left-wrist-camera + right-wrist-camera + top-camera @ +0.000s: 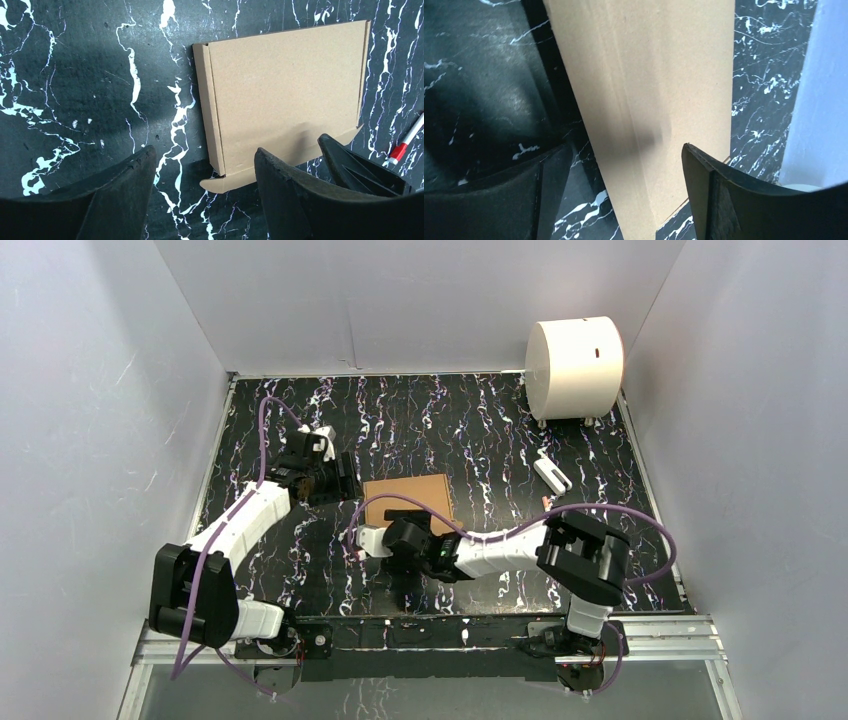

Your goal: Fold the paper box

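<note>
2 end effectors gape empty; the right end effector (624, 155) should pinch the paper box (285, 90) edge beneath it, the left end effector (200, 160) bracing.

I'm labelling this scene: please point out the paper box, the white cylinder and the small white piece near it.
paper box (287, 95), left wrist view, middle of its flat panel.
white cylinder (585, 370), top external view, its curved side.
small white piece (552, 473), top external view, its middle.

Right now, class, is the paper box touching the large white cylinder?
Apart. The top external view shows a stretch of dark table between the paper box and the white cylinder at the far right.
</note>
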Tool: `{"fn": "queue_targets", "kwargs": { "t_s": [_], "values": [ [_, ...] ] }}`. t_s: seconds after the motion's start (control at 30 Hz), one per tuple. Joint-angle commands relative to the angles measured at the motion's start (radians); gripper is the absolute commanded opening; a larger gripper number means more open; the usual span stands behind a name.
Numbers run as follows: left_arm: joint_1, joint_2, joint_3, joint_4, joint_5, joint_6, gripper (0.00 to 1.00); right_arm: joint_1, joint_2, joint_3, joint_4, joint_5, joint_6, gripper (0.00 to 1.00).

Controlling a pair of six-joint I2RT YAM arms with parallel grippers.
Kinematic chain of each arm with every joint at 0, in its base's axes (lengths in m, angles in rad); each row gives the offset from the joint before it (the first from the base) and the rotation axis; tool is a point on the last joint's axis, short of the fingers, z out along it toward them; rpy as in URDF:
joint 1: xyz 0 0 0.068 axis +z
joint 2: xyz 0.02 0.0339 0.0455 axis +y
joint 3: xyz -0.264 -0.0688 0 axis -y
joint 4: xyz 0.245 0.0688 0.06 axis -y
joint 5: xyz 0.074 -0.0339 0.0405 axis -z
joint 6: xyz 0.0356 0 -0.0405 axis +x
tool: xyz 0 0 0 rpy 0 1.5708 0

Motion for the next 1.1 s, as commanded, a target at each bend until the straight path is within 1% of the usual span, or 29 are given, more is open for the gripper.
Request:
{"fn": "queue_targets", "kwargs": {
  "t_s": [0.0,0.07,0.17,0.27,0.4,0.43,0.5,0.57,0.67,0.8,0.93,1.03,1.07],
  "values": [
    [0.014,-0.011,-0.001,-0.033,0.022,0.041,0.69,0.017,0.065,-0.045,0.146,0.125,-0.074,0.88],
    [0.019,-0.013,-0.003,-0.033,0.022,0.044,0.69,0.023,0.088,-0.068,0.206,0.163,-0.108,0.86],
    [0.023,-0.014,-0.004,-0.035,0.026,0.046,0.69,0.026,0.115,-0.078,0.244,0.178,-0.126,0.81],
    [0.027,-0.015,-0.004,-0.036,0.029,0.047,0.69,0.031,0.143,-0.083,0.279,0.205,-0.152,0.74],
    [0.029,-0.021,-0.007,-0.035,0.034,0.049,0.69,0.045,0.151,-0.089,0.329,0.237,-0.188,0.55],
    [0.03,-0.023,-0.007,-0.034,0.035,0.049,0.69,0.047,0.147,-0.089,0.341,0.243,-0.198,0.49],
    [0.031,-0.03,-0.007,-0.035,0.038,0.049,0.69,0.049,0.134,-0.088,0.354,0.259,-0.21,0.34],
    [0.031,-0.041,-0.009,-0.035,0.036,0.049,0.68,0.049,0.112,-0.08,0.347,0.263,-0.213,0.23],
    [0.031,-0.065,-0.004,-0.033,0.027,0.048,0.68,0.049,0.071,-0.049,0.293,0.246,-0.21,0.11],
    [0.031,-0.112,0.027,-0.047,0.009,0.034,0.68,0.048,0.017,0.02,0.129,0.19,-0.173,0.01],
    [0.031,-0.196,0.058,-0.06,-0.02,0.014,0.68,0.047,-0.028,0.092,-0.035,0.132,-0.137,0.0],
    [0.031,-0.24,0.089,-0.092,-0.042,0.012,0.69,0.047,-0.054,0.151,-0.178,0.054,-0.095,0.0],
    [0.031,-0.25,0.101,-0.107,-0.05,0.014,0.69,0.046,-0.059,0.171,-0.203,0.03,-0.081,0.0]
  ]
}}
